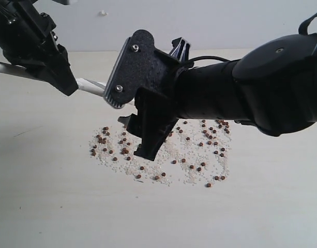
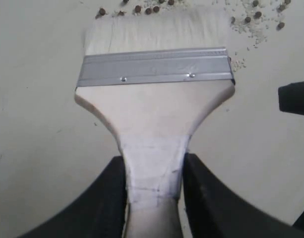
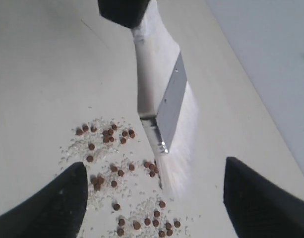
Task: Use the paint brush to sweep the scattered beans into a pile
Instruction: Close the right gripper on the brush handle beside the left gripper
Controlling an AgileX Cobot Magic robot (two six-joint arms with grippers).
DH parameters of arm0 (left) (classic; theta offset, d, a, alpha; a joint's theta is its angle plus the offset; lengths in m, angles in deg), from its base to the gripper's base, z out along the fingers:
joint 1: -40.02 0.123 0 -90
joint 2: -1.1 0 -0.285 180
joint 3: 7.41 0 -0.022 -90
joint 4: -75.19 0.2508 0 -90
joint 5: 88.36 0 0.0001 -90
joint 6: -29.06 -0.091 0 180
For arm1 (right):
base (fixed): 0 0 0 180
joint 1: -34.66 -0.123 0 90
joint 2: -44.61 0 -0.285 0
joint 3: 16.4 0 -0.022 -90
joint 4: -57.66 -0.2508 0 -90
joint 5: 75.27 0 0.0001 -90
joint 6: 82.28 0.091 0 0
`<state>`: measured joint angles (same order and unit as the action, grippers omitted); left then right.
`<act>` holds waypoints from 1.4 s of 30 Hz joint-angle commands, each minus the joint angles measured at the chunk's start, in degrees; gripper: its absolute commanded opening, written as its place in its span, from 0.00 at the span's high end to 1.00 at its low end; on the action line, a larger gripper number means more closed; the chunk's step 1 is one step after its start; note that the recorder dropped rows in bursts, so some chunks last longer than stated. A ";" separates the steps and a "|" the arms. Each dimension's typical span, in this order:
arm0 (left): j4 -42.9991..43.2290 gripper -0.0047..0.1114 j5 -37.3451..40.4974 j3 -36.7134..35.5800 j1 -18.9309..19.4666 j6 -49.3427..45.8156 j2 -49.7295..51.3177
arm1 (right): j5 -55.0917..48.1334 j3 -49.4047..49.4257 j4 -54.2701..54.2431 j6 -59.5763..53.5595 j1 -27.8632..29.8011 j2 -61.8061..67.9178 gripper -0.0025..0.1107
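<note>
Meanwhile, our left gripper (image 2: 154,166) clenched the paint brush (image 2: 154,109) by its handle, bristles well above the beans (image 1: 125,151) scattered mid-tabletop, while our right gripper (image 3: 155,167) hung released above them.

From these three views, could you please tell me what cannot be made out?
Exterior view: the paint brush head, hidden behind the right arm.
Left wrist view: the handle's end, cut by the edge past the left fingers.
Right wrist view: the bristle tips, blurred.
</note>
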<state>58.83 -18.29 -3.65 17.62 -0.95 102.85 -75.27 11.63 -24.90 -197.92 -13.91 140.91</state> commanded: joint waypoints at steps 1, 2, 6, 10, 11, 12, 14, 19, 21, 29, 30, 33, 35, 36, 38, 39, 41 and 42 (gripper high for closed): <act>-0.89 0.96 -0.48 0.51 0.06 0.40 -0.24 | -3.24 -2.41 0.88 0.36 -0.09 0.33 0.34; -1.00 0.96 -0.48 0.51 0.06 0.40 -0.24 | -3.24 -2.88 0.88 0.36 -0.09 0.98 0.34; -1.37 0.96 -2.44 0.51 0.06 0.40 -0.24 | -4.75 -5.29 0.88 0.36 -0.09 4.18 0.34; -1.38 0.96 -2.55 0.51 0.06 0.40 -0.24 | -4.24 -7.18 0.88 0.25 -0.09 6.77 0.34; -1.38 0.96 -2.55 0.51 0.06 0.40 -0.24 | -4.24 -7.75 0.88 0.25 -0.09 7.44 0.35; -1.38 0.96 -2.55 0.51 0.06 0.40 -0.24 | -4.24 -8.32 0.88 0.25 -0.09 7.76 0.35; -1.38 0.96 -2.55 0.51 0.06 0.40 -0.24 | -4.24 -9.29 1.00 0.25 -0.09 8.52 0.35; -1.38 0.96 -2.55 0.51 0.06 0.40 -0.24 | -2.40 -11.10 1.00 0.25 -0.09 10.08 0.35; -1.01 0.96 -2.41 0.51 0.06 0.40 -0.24 | -1.06 -11.23 0.70 0.25 -0.09 10.53 0.35; -0.78 0.96 -2.41 0.51 0.06 0.40 -0.24 | 0.31 -11.23 0.70 0.25 -0.09 10.77 0.39; -0.79 0.96 -2.41 0.51 0.06 0.28 -0.24 | 0.42 -11.23 0.70 0.25 -0.09 10.77 0.39; -0.79 0.96 -2.41 0.51 0.06 0.26 -0.24 | 0.68 -11.23 0.70 0.25 -0.09 10.80 0.39; -0.79 0.96 -2.41 0.51 0.06 0.26 -0.24 | 0.68 -11.23 0.70 0.25 -0.09 10.80 0.39; -0.79 0.96 -2.41 0.51 0.06 0.26 -0.24 | 0.68 -11.23 0.70 0.25 -0.09 10.80 0.39; -0.79 0.96 -2.41 0.51 0.06 0.26 -0.24 | 0.68 -11.23 0.70 0.25 -0.09 10.80 0.39; -0.79 0.96 -2.41 0.51 0.06 0.26 -0.24 | 0.68 -11.23 0.70 0.25 -0.09 10.80 0.39; -0.79 0.96 -2.41 0.51 0.06 0.26 -0.24 | 0.68 -11.23 0.70 0.36 -0.09 10.80 0.39; -0.79 0.96 -2.31 0.51 0.06 0.28 -0.24 | 0.68 -11.23 0.70 0.36 -0.09 10.80 0.39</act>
<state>58.36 -20.05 -3.65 17.62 -0.95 102.85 -74.97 0.84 -24.07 -197.92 -13.91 151.68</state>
